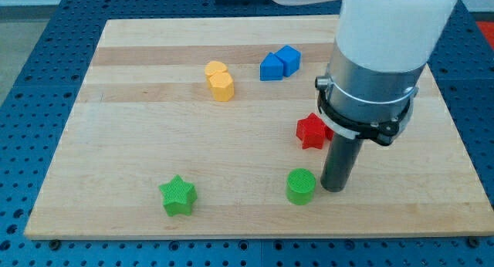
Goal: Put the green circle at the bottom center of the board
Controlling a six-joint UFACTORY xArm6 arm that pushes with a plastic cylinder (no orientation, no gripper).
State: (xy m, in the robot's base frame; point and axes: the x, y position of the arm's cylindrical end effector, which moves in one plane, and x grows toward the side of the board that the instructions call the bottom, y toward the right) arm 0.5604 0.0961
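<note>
The green circle [300,186] is a short cylinder standing near the view's bottom edge of the wooden board [116,143], a little right of centre. My tip [334,189] rests on the board just to the right of the green circle, very close to it or touching it. The rod rises from there into the large white and grey arm [382,59] that fills the view's upper right.
A green star [178,195] lies at the bottom left of centre. A red star [312,132] sits just above the green circle, partly hidden by the arm. A yellow block [220,80] and a blue block [279,63] lie near the top.
</note>
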